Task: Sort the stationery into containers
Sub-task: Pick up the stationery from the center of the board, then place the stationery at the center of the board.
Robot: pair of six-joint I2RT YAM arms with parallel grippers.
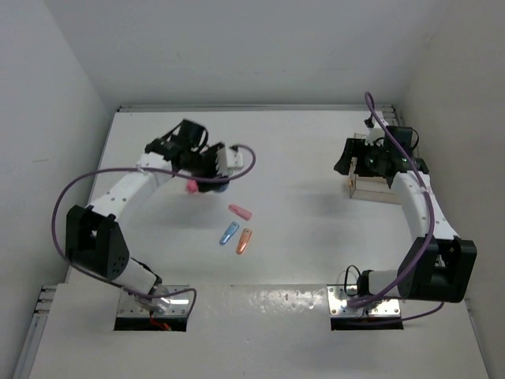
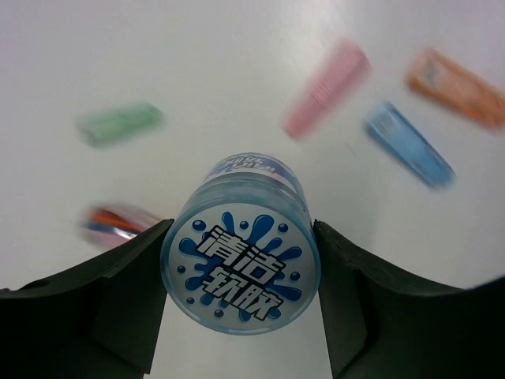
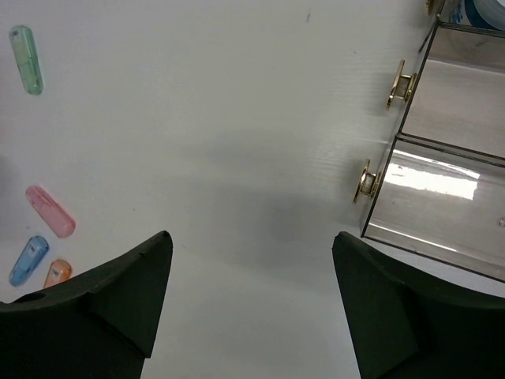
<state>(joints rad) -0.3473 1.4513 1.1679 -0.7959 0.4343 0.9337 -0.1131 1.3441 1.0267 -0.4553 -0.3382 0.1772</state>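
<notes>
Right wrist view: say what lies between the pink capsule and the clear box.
Nothing: bare table from pink capsule to clear box, seen in right wrist view.

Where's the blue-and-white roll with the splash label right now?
In the left wrist view the blue-and-white roll sits clamped in the left gripper, at the left side of the table, near the pink capsule.

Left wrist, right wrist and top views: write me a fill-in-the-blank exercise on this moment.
The left gripper grips a ____-and-white roll.
The right gripper is ____, with nothing between its fingers.
The clear box stands on the table close to the ____ gripper.
Missing words: blue; open; right.
</notes>
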